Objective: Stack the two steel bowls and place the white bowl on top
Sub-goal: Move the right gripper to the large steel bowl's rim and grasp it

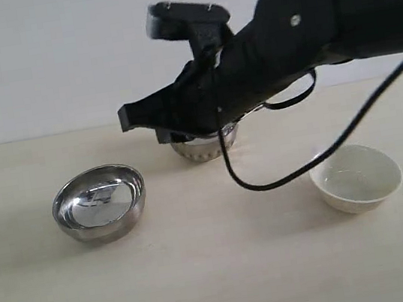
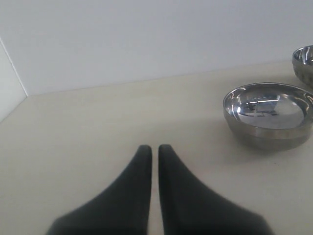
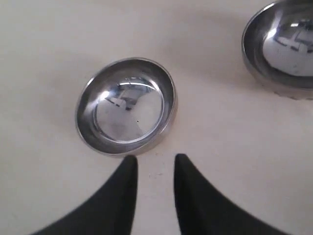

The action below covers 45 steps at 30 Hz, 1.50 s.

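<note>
The wider smooth steel bowl (image 1: 100, 202) sits empty on the table's left; it also shows as the bowl (image 2: 269, 115) and the bowl (image 3: 126, 106). Further back, the ribbed steel bowl (image 1: 204, 144) is partly hidden behind my right arm; its rim (image 2: 304, 63) and its ribbed edge (image 3: 281, 46) are visible. The white bowl (image 1: 356, 177) stands empty at the right. My right gripper (image 1: 130, 122) hovers above the table between the steel bowls, open (image 3: 155, 159) and empty, its tips well above the smooth bowl's rim. My left gripper (image 2: 154, 147) is shut and empty, well left of the smooth bowl.
The pale wooden table (image 1: 219, 270) meets a white wall at the back. A black cable (image 1: 282, 181) hangs from the right arm, looping low near the white bowl. The left arm is outside the exterior view.
</note>
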### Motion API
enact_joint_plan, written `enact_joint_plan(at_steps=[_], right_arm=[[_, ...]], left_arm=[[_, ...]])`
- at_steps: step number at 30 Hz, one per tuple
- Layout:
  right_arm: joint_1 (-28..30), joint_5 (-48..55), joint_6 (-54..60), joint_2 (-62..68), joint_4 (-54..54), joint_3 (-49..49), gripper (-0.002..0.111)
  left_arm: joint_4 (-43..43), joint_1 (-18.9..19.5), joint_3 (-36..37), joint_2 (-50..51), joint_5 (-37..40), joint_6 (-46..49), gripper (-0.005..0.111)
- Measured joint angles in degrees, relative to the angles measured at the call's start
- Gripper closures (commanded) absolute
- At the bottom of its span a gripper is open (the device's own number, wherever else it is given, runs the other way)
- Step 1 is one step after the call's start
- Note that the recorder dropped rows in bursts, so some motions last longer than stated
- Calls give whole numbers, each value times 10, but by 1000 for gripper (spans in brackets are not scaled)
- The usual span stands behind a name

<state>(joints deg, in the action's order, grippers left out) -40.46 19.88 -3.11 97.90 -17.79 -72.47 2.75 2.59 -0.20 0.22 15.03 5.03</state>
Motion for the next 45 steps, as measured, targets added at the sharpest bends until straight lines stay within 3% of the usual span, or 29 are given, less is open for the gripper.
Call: enact_joint_plan(at_steps=[2, 17, 42, 45], right_arm=[[0, 9, -6, 36, 0, -27, 61], [-1, 43, -83, 235, 0, -198, 61], [-21, -13, -86, 323, -12, -228, 61], [-23, -15, -88, 331, -12, -228, 70]], left_arm=[[0, 0, 0, 0, 0, 0, 103], [0, 0, 0, 0, 0, 0, 103], [0, 0, 0, 0, 0, 0, 103], [0, 0, 0, 0, 0, 0, 103]])
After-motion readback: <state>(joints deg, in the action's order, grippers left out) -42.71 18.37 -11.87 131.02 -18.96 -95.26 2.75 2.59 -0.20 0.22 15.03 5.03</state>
